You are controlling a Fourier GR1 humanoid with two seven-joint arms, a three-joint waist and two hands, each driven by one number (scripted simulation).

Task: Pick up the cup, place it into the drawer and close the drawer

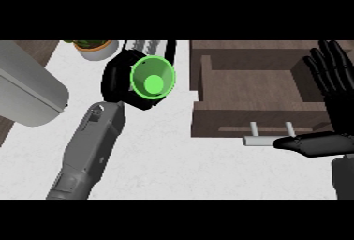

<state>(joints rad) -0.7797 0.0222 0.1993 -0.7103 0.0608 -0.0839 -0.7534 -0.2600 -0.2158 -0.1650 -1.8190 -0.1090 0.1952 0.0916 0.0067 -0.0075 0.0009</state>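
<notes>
You are in the carrying step: your left hand is curled round the green cup, with the cup's mouth tipped toward the camera so you look straight into it. The cup hangs above the white desk, left of the drawer and apart from it, towards the far side of the scene. The grey forearm runs in from the near left.

The drawer is pulled open on the right, and as much of its wooden floor as shows is bare. Its pale bar handle faces the near side.

Your right hand rests at the right edge with fingers straight and upright, holding nothing; its thumb lies just beside the right end of the handle, though I cannot tell whether it touches.

By my judgement the pick is done and the placing is not. The next move calls for taking the cup rightwards over the drawer's left wall, righting it, lowering it onto the drawer floor and only then letting go. Closing comes after, and the right hand is well placed to push the front.

A potted plant stands at the far left and a grey rounded object nearer on the left.

No brand, label or writing can be read on anything here
</notes>
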